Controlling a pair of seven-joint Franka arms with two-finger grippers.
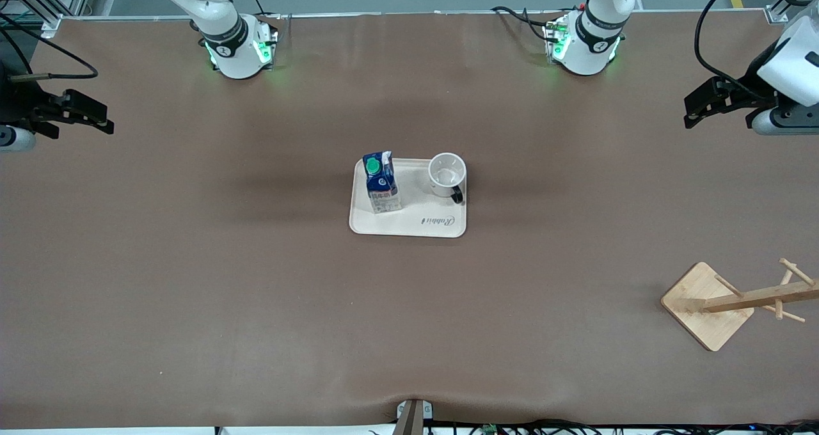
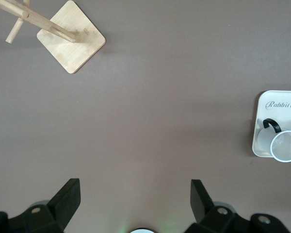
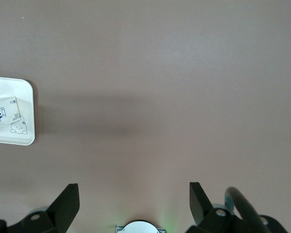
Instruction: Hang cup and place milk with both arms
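- The front view looks steeply down from high across the table [image 1: 192,281], facing both arm bases, and takes in the whole brown top.
- The left wrist view looks straight down from over the left arm's end of the table, the left gripper [image 2: 135,204] open at its edge, well above the surface.
- The right wrist view looks straight down from over the right arm's end, the right gripper [image 3: 134,204] open likewise.
- The tray [image 1: 441,227] shows in all three views; each wrist view catches only one end of it.
- The front and left wrist views share the wooden rack [image 1: 710,307] and the mug [image 1: 446,174]; the front and right wrist views share the carton [image 1: 381,182].
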